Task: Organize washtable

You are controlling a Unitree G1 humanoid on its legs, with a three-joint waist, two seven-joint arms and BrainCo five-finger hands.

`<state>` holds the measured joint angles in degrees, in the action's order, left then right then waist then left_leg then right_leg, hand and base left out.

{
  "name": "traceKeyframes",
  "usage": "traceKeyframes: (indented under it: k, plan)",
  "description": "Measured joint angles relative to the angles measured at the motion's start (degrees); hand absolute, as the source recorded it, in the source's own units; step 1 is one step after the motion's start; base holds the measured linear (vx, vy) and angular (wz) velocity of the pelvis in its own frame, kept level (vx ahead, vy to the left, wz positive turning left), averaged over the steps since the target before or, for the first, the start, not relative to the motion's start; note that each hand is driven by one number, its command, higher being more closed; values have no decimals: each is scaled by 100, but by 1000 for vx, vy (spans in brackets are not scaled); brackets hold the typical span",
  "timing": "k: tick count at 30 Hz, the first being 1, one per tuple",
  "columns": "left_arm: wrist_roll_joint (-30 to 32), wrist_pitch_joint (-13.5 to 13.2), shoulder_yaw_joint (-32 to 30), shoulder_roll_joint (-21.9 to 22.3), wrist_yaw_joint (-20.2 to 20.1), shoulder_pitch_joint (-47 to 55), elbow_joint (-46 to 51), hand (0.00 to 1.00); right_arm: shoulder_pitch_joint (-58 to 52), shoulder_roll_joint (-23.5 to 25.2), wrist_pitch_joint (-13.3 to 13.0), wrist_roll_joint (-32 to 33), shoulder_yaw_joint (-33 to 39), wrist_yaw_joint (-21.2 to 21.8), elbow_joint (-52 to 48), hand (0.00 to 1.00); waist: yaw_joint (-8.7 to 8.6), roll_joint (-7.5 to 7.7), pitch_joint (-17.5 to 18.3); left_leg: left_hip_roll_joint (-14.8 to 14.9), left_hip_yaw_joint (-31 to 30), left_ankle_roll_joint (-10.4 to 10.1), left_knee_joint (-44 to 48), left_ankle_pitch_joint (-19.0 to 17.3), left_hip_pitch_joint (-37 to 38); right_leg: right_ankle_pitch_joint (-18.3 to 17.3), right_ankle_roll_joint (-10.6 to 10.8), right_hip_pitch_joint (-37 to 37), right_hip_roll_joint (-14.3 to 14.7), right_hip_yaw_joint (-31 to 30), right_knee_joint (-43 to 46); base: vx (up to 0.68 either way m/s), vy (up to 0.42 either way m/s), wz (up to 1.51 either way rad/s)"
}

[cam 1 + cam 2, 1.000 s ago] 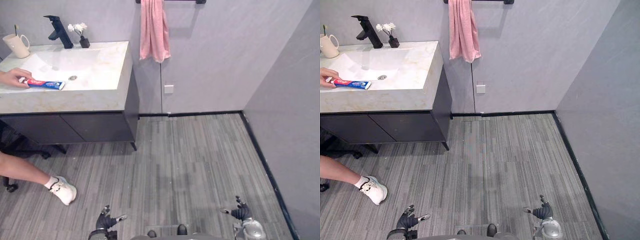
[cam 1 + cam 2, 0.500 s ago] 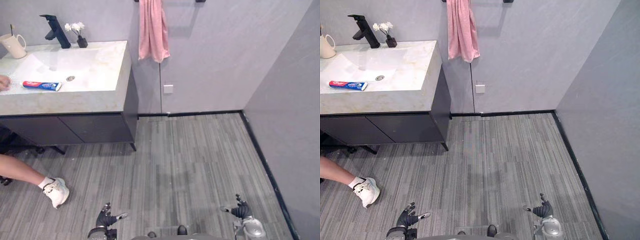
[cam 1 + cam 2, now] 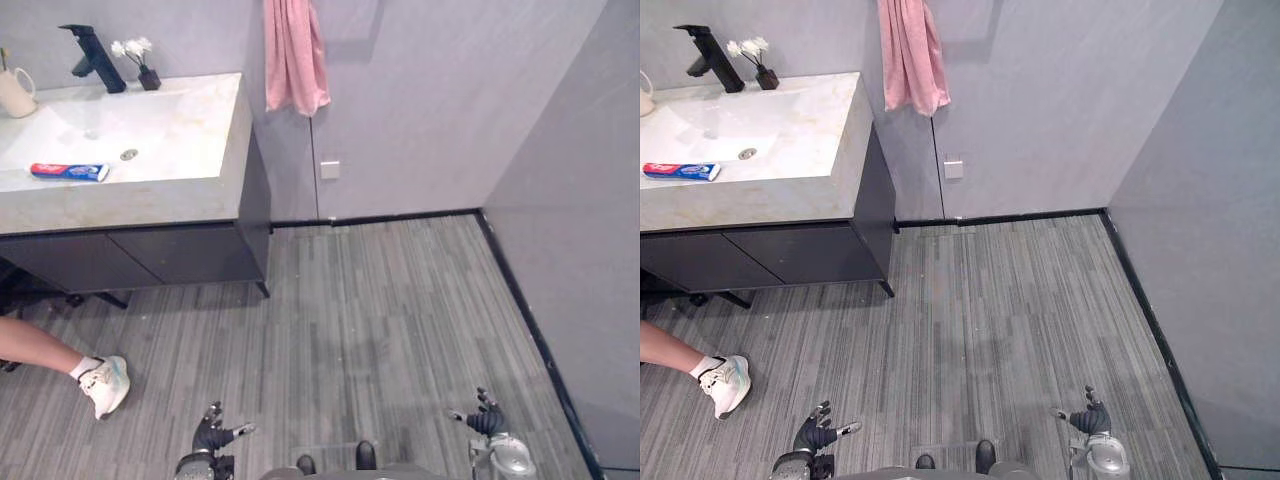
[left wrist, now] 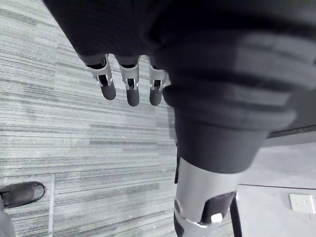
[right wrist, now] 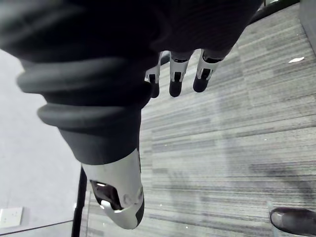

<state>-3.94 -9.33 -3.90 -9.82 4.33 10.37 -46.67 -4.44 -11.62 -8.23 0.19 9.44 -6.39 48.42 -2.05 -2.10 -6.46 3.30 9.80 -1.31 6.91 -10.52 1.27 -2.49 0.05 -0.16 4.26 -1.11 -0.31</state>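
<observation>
Red-and-blue toothpaste tube (image 3: 68, 172), upper left on marble bench (image 3: 150, 195): likely light, squashy; grip mid-body. Left robot hand (image 3: 212, 436), right robot hand (image 3: 485, 422) released.

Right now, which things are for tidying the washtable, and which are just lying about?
For the job: washtable, toothpaste tube lying by the basin, cup at the back corner; left hand and right hand hang open, far off.
Just there: pink towel, black faucet, flower vase, white wall plate, a person's shoe.
</observation>
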Motion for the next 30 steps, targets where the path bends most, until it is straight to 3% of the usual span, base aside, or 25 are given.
traceKeyframes:
  k: [2,5,6,8,11,12,13,14,15,16,17,18,19,20,22,24,26,27,28,29,30]
  plan:
    - [-3,0,29,4,22,-37,165,0,140,1,7,23,8,-17,-3,0,5,-25,-38,12,166,74,321,-250,-101,-558,103,-578,-9,-98,1261,163,49,-43]
    - [-3,-7,277,-23,76,-146,327,0,194,25,51,24,-14,-21,-94,0,-19,-53,-120,-108,206,176,390,-362,120,-883,419,-1310,-168,41,3142,172,76,-18]
    - [-1,-14,402,-79,80,-214,372,0,161,51,85,26,-39,-20,-211,0,-45,-54,-223,-163,117,264,369,-497,329,-949,435,-1639,-327,287,4030,215,66,6]
    - [2,-5,446,-144,92,-373,359,0,188,54,99,28,-51,-16,-250,0,-33,-8,-390,-249,75,316,270,-618,680,-1350,314,-1930,-629,638,4679,284,56,14]
    - [0,-5,438,-188,112,-544,370,0,333,-37,98,28,-122,-24,-282,0,-188,-155,-586,-13,-238,297,108,-678,904,-1441,306,-2426,-727,1072,4015,325,-35,49]
    - [0,-5,441,-192,118,-576,379,0,363,-40,98,27,-128,-41,-336,0,-232,-182,-635,81,-356,270,98,-687,971,-1266,334,-2571,-728,1106,3452,478,-145,70]
    - [1,-6,441,-199,119,-566,392,0,325,-42,99,26,-148,-73,-437,0,-247,-121,-609,77,-415,102,105,-717,1040,-939,302,-2600,-731,1089,2988,445,-147,57]
    - [4,-11,439,-225,123,-525,402,0,258,-44,88,21,-163,-95,-553,0,-259,-36,-572,77,-500,-103,155,-835,1140,-364,168,-2599,-768,1026,2612,606,-240,46]
    - [4,-5,430,-163,141,-475,374,0,247,-102,101,20,-162,-103,-579,0,-287,-155,-559,272,-585,-292,382,-956,1145,-197,-146,-2587,-740,1191,2927,420,-176,38]
    - [4,-10,431,-174,134,-458,389,0,269,-83,101,19,-164,-102,-617,0,-303,-172,-530,362,-627,-340,668,-929,1022,-346,-214,-2552,-703,1250,2931,627,-295,32]
    - [-5,-12,406,-177,147,-476,391,0,305,-64,96,19,-229,-103,-697,0,-306,-176,-531,472,-721,-479,1584,-752,615,-516,-287,-2363,-605,1363,2832,318,-159,23]
    - [-33,-10,371,-155,144,-479,389,0,307,-68,85,19,-296,-97,-716,0,-307,-187,-549,548,-795,-484,2246,-555,357,-566,-340,-2172,-525,1410,2712,655,-327,21]
    - [-109,-10,315,-93,136,-450,392,0,285,-52,81,21,-424,-93,-717,0,-265,-187,-610,732,-895,-382,3672,244,-183,-600,-417,-1608,-347,1453,2301,451,-216,0]
    - [-211,-12,316,-51,102,-370,425,0,253,-19,77,26,-556,-96,-714,0,-166,-177,-631,951,-892,-325,4877,211,-601,-594,-475,-987,-161,1430,1878,672,-288,-13]
    - [-257,-12,316,-2,92,-319,460,0,247,70,41,36,-604,-103,-740,0,-17,-67,-682,1070,-645,-125,5654,79,-1113,-612,-529,-191,-59,1300,1333,573,-188,-25]
    - [-269,-25,315,46,90,-253,584,0,250,102,0,49,-587,-102,-845,0,47,-2,-697,1037,-417,-120,5464,-102,-1699,-611,-527,318,-61,1178,865,452,-112,-23]
    - [-270,-18,310,68,90,-294,584,0,338,131,-10,53,-472,-103,-849,0,146,20,-771,826,-263,-133,4397,-287,-2201,-619,-514,702,-129,1056,540,476,6,-25]
    - [-270,-16,310,75,91,-294,583,0,341,140,-6,75,-442,-105,-843,0,180,92,-822,544,-244,-171,3454,-265,-2295,-661,-444,922,-259,1012,381,435,64,-23]
    - [-269,-15,310,88,90,-295,583,0,339,140,-7,77,-410,-106,-834,0,191,117,-836,374,-265,-233,2836,-186,-2301,-684,-406,1032,-331,1012,306,427,97,-24]
    - [-269,-16,310,139,90,-290,587,0,316,114,-11,77,-296,-117,-830,0,227,57,-803,128,-399,-342,1602,161,-2261,-768,-270,1160,-367,974,195,423,151,-40]
    - [-269,-16,309,185,93,-239,582,0,281,43,-3,70,-243,-123,-808,0,303,-42,-782,61,-594,-101,1016,706,-2296,-1001,-89,1263,-325,846,166,428,192,-51]
